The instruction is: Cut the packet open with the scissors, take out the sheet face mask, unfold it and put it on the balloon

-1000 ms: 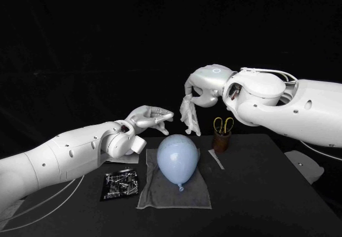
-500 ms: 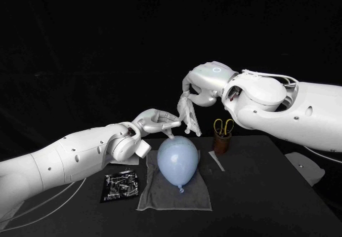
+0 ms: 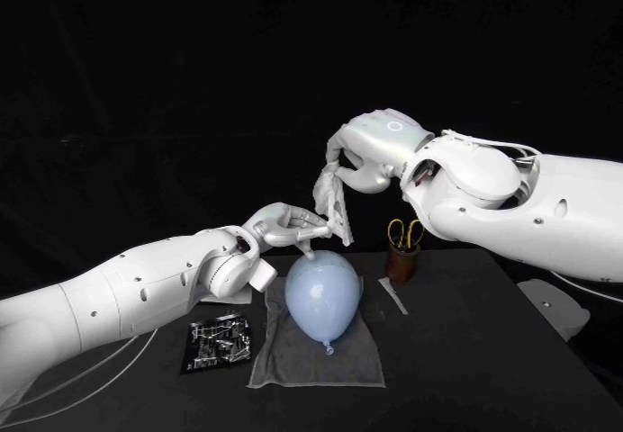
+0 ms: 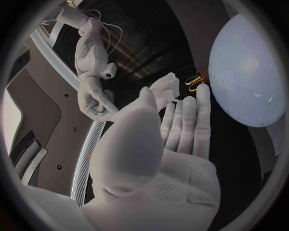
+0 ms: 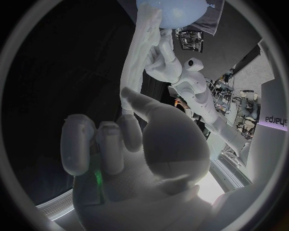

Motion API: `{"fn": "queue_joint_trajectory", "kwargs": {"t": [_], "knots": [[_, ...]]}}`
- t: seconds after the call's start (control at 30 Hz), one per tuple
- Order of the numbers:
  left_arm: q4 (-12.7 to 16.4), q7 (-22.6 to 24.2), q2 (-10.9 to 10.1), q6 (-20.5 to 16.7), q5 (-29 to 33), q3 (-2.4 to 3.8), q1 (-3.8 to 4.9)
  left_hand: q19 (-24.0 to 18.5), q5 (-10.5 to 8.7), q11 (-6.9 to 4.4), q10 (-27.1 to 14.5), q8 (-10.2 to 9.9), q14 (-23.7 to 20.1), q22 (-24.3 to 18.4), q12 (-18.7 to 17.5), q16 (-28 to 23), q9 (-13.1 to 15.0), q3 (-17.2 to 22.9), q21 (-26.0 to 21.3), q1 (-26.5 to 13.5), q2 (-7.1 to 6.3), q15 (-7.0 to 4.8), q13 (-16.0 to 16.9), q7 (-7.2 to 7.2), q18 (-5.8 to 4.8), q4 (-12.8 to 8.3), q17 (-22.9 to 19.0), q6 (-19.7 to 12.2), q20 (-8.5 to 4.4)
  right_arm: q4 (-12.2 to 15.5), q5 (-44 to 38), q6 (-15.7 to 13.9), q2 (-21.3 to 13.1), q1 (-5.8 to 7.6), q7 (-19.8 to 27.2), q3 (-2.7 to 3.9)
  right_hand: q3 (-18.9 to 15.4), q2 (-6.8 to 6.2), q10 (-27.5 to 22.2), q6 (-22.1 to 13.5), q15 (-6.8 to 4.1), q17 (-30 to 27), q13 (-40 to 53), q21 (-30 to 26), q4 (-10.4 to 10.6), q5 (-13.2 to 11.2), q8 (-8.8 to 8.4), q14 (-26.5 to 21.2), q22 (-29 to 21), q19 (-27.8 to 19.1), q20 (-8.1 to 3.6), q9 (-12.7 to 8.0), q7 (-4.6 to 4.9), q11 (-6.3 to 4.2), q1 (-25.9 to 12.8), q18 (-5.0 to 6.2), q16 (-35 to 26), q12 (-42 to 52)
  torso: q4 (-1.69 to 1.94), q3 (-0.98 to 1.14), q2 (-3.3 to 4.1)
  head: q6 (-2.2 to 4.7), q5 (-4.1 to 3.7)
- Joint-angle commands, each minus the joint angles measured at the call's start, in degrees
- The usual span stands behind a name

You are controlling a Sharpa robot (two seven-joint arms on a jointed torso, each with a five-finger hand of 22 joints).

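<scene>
My right hand [image 3: 353, 160] is raised above the table's far side and pinches the top of the white sheet mask [image 3: 335, 205], which hangs down folded in a narrow strip. My left hand [image 3: 291, 225] reaches the mask's lower end, with its fingers [image 4: 188, 120] straight and thumb and fingers apart on either side of the mask [image 4: 166, 88]. The pale blue balloon [image 3: 322, 290] lies just below on a grey cloth [image 3: 293, 364]. In the right wrist view the mask [image 5: 136, 62] drops from my right hand [image 5: 138, 144] towards the balloon [image 5: 178, 11].
The cut black packet [image 3: 218, 339] lies left of the cloth. Yellow-handled scissors [image 3: 406, 230] stand in a brown cup [image 3: 402, 262] right of the balloon. A white strip [image 3: 393, 292] lies in front of the cup.
My left hand has moved right until it reached the mask's lower end. My right hand has shifted slightly left and up with the mask.
</scene>
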Motion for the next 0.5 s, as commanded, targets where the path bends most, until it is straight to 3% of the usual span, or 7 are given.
{"fn": "queue_joint_trajectory", "kwargs": {"t": [0.03,0.2,0.33,0.5], "knots": [[-0.10,-3.14,0.07,-0.68,-2.00,0.08,0.08,0.33,-0.15,-0.22,0.60,0.68,0.74,0.44,1.27,0.62,0.22,-0.72,0.68,-0.45,0.31,-0.11,0.51,1.66,1.19,0.02,0.21,0.58,-0.18,0.03,-0.83,-3.69,0.23,0.00,-1.35,0.06,0.31,-0.19,2.65,0.39,-0.49,15.05,4.74,0.31,0.08,0.17,0.40,6.08,12.19,3.41,-0.25,0.05,0.11,-0.93,-0.17,-0.83,0.32,0.38,0.00,0.04,0.00,0.20,-0.21],[-0.26,-3.74,0.01,-0.66,-2.34,0.08,0.07,0.45,-0.14,-0.77,1.28,1.81,1.75,1.41,3.75,1.76,0.63,-1.41,2.19,0.74,1.70,-0.67,1.56,1.07,1.22,-0.37,0.56,1.78,-0.62,-0.05,-0.82,-4.35,0.65,-0.04,-1.49,0.07,0.31,-0.19,2.65,0.39,-0.49,15.05,4.74,0.31,0.08,0.17,0.40,6.08,12.19,3.41,-0.25,0.05,0.11,-0.93,-0.17,-0.83,0.32,0.38,0.08,0.01,0.03,-0.04,-0.47],[-0.31,-4.15,0.20,-0.38,-3.00,0.08,0.06,1.05,-0.12,-2.12,3.17,3.50,3.65,2.69,6.32,3.11,1.13,-1.18,4.26,4.07,4.19,-1.84,2.64,-0.43,1.30,-1.03,1.04,4.81,-1.59,-0.03,-0.81,-4.68,0.62,-0.06,-1.61,0.08,0.31,-0.19,2.65,0.39,-0.49,15.05,4.74,0.31,0.08,0.17,0.40,6.08,12.19,3.41,-0.25,0.05,0.11,-0.93,-0.17,-0.83,0.32,0.38,0.02,-0.06,0.02,-0.35,-0.71],[-0.33,-3.67,0.39,-0.67,-3.45,0.08,0.04,1.16,-0.09,-3.15,4.27,4.49,4.47,3.43,6.94,3.55,1.28,0.46,5.38,7.62,6.84,-2.75,2.85,-1.98,1.32,-1.81,1.25,7.59,-2.37,-0.10,-0.81,-4.74,0.64,-0.07,-1.70,0.09,0.44,-0.27,2.68,0.46,-0.54,15.05,4.74,0.40,0.08,0.17,0.41,6.08,12.22,3.45,-0.29,0.04,0.07,-0.98,-0.16,-0.85,0.32,0.35,0.01,-0.01,0.01,-0.40,-0.66]]}}
